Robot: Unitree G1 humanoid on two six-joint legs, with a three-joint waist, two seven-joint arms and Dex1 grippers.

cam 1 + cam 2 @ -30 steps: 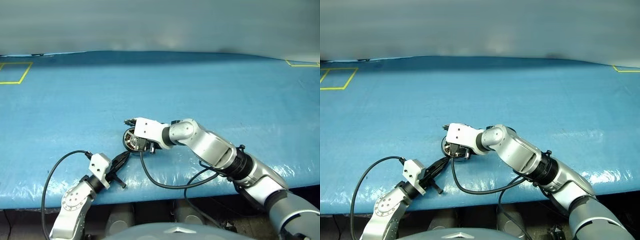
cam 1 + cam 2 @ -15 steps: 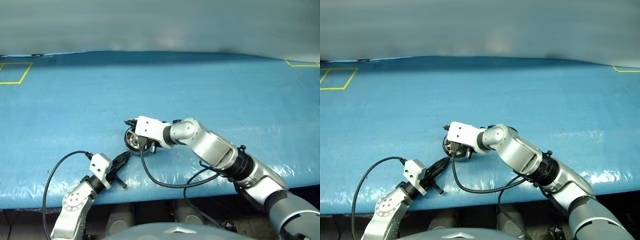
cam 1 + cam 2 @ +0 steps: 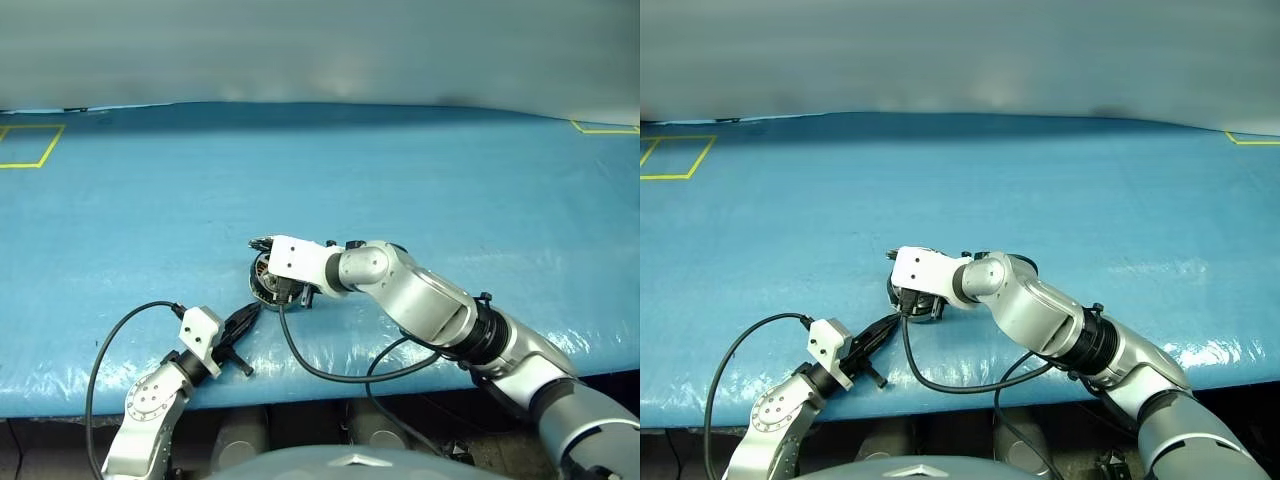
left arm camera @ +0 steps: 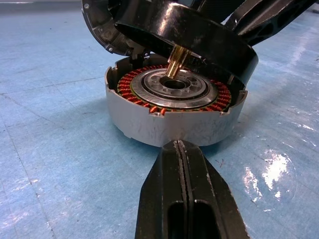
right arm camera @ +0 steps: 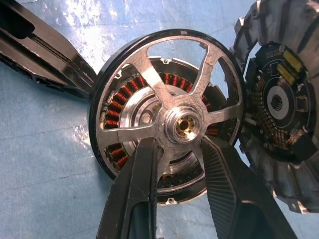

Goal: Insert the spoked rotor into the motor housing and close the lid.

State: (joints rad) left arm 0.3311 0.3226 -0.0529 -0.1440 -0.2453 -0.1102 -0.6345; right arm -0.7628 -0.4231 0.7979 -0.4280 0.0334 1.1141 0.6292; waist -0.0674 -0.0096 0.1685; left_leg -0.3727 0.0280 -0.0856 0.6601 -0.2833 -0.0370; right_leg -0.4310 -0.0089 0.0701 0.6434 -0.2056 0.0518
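So the blue plastic-covered table (image 3: pixel 450 180) carries the short grey metal motor housing (image 4: pixel 174 117) with coppery windings. Right fingers (image 5: pixel 169 189) pinch the black-rimmed spoked rotor (image 5: pixel 167 112) by its hub, tilted over the housing, brass shaft at the centre hole. Next it needs levelling and lowering. Toothed silver lid (image 5: pixel 279 107) leans just behind, partly cut off. Left fingers (image 4: pixel 182 199) are closed, empty

The right arm (image 3: pixel 440 310) reaches toward ten o'clock, wrist bent down, its gripper (image 5: pixel 174 164) clamped across the rotor (image 5: pixel 169 119) hub. The left gripper (image 3: pixel 243 322), fingers pressed together, points toward one o'clock, nearly level.
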